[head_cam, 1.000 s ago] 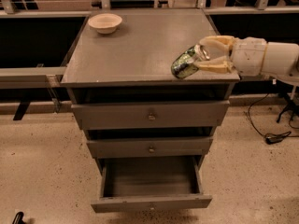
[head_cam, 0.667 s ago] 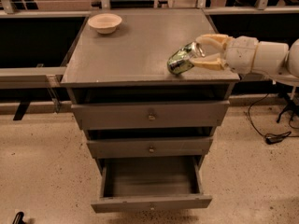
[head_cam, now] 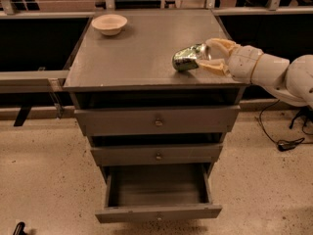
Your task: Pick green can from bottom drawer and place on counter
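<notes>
The green can lies tilted on its side at the right part of the counter, low over or touching the surface; I cannot tell which. My gripper reaches in from the right, and its cream fingers are opening around the can's right end. The bottom drawer is pulled open below the two shut drawers, and its inside shows nothing in it.
A cream bowl stands at the counter's back left corner. My white arm extends past the cabinet's right side. Cables lie on the floor at the right. Dark benches and rails flank the cabinet.
My gripper has carried the green can leftward and a little lower over the counter's right side. The drawers and the bowl have not moved.
</notes>
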